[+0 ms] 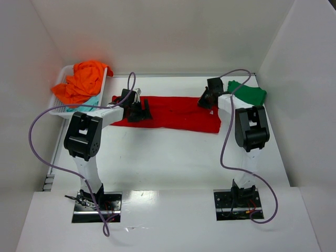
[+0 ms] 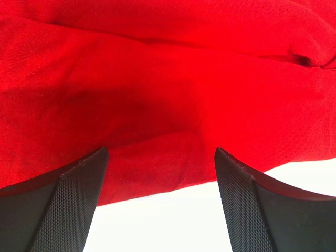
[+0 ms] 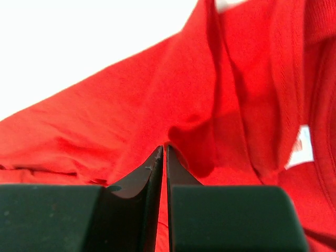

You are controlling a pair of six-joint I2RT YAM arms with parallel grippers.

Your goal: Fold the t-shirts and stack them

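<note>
The large red t-shirt lies flattened across the back middle of the table. My left gripper is open over its left part. In the left wrist view the fingers straddle the shirt's near hem, with the gripper holding nothing. My right gripper is at the shirt's far right edge. In the right wrist view it is shut on a pinched ridge of the red cloth. A dark green t-shirt lies folded at the back right. Orange and pale teal shirts sit in the basket.
The white lattice basket stands at the back left against the wall. White walls close in the table on the left, back and right. Purple cables loop beside both arms. A white label shows inside the red shirt's collar.
</note>
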